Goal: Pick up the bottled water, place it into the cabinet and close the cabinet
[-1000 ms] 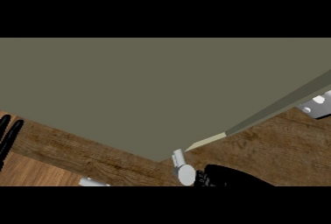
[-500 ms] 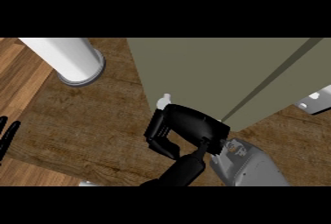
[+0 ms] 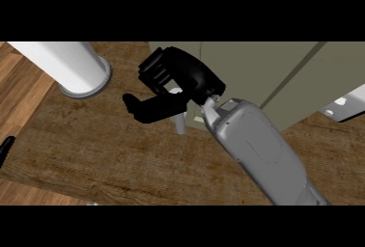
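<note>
A tall white cylinder with a grey rim, the bottled water (image 3: pixel 68 65), stands on the dark wood surface at the upper left. The olive-grey cabinet door (image 3: pixel 285 67) fills the upper right. Its pale bar handle (image 3: pixel 179 124) hangs at the door's left edge. My right hand (image 3: pixel 189 77) lies over the top of that handle, fingers curled round it and thumb (image 3: pixel 149 108) stretched out to the lower left. The handle's upper end shows between thumb and palm. Only a thin black sliver of my left hand (image 3: pixel 6 150) shows at the left edge, with nothing in it.
The dark wood surface (image 3: pixel 107 164) runs under the hand and the bottle. Lighter wood (image 3: pixel 21 96) lies to its left. A white fitting (image 3: pixel 345 107) shows at the right edge beside the door.
The view has barely shifted lately, so door, handle and bottle sit in about the same places in the picture. My right hand has risen from below the handle to closing round its top. The left hand has slid almost out of view.
</note>
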Robot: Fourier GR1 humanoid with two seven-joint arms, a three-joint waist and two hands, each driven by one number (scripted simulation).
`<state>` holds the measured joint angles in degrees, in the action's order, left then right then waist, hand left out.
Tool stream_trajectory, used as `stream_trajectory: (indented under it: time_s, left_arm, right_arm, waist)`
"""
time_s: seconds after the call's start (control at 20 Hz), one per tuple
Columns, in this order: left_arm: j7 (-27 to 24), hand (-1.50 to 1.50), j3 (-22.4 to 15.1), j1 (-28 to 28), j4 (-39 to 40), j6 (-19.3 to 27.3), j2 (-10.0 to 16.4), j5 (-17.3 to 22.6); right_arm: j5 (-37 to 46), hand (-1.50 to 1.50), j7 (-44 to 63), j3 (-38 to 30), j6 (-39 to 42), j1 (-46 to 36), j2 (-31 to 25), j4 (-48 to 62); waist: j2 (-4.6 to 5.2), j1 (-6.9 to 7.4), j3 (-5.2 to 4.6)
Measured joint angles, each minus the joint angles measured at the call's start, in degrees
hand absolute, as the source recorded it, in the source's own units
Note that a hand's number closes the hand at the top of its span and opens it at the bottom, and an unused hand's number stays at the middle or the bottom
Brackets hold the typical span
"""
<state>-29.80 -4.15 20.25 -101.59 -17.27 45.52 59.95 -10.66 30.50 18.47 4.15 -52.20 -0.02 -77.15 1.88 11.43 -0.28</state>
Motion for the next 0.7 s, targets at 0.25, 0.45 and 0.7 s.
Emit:
stream_trajectory:
  time_s: [0.25, 0.45, 0.7]
  left_arm:
    - [-0.25, -1.50, 0.70, 0.46, 0.55, -0.65, -0.16, 0.28]
    - [-0.62, -1.50, 0.81, 1.21, 0.18, -1.07, -0.56, 0.21]
    - [-1.07, -1.50, 1.40, 2.17, 0.23, -1.84, -0.70, 0.28]
  right_arm:
    - [-1.70, 1.50, -1.91, 1.21, -5.18, -3.51, 0.06, 5.88]
    - [-4.55, -1.50, -2.60, 2.65, -8.71, -4.54, 0.08, 7.77]
    - [-8.13, -1.50, -4.90, 4.14, -12.81, -5.43, 0.08, 9.35]
  waist:
    - [-0.71, -1.14, 0.25]
    - [-1.23, -1.57, 0.13]
    - [-1.41, -1.67, -0.12]
